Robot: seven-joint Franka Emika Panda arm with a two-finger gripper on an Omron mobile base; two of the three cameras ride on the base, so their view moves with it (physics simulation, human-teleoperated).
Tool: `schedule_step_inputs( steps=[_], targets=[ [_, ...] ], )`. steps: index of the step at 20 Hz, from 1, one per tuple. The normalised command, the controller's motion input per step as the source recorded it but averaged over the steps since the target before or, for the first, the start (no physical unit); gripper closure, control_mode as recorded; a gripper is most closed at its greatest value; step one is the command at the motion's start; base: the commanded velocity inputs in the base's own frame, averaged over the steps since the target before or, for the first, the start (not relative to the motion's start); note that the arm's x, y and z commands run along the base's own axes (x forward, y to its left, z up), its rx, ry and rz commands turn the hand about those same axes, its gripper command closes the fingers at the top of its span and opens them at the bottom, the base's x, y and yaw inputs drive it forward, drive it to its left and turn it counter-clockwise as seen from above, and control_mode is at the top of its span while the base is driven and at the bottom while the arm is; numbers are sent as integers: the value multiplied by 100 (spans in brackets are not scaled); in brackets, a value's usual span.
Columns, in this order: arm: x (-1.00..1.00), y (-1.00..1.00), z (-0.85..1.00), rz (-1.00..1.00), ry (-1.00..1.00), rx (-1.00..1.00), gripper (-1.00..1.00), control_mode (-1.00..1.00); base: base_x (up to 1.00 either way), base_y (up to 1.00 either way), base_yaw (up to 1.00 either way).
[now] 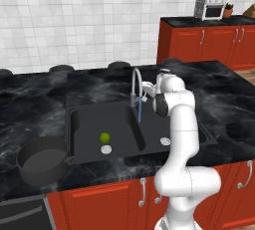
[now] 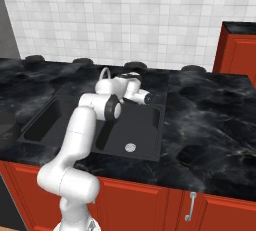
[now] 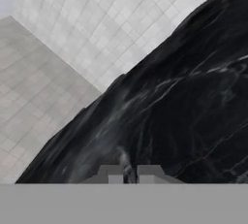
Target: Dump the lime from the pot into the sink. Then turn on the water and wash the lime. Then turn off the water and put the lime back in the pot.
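Lime (image 1: 104, 137) in sink's (image 1: 79, 152) left basin by the drain, well left of and below gripper (image 3: 128, 173); gripper closed, holding nothing, up by faucet (image 1: 135, 82). Water stream visible in left base view. Pot (image 1: 43, 159) on counter left of sink, holding no lime

This is a home kitchen. A black marble table (image 1: 30, 99) carries a black double sink (image 1: 89, 124) with a curved faucet (image 1: 135, 82), set over red cupboards (image 1: 99, 201) with metal handles. White tiles (image 1: 74, 15) cover the wall, a dark pot (image 1: 42, 160) stands beside the sink, and a toaster oven (image 1: 210, 6) sits on a far table.
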Motion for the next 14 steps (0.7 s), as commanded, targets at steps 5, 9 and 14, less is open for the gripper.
schedule_step_inputs(
  steps=[5,9,14],
  targets=[
    [14,68,18,11,0,8,100,-100,0,0,0],
    [11,59,16,9,0,7,100,-100,0,0,0],
    [7,23,15,5,0,5,-100,-100,0,0,0]
  ],
)
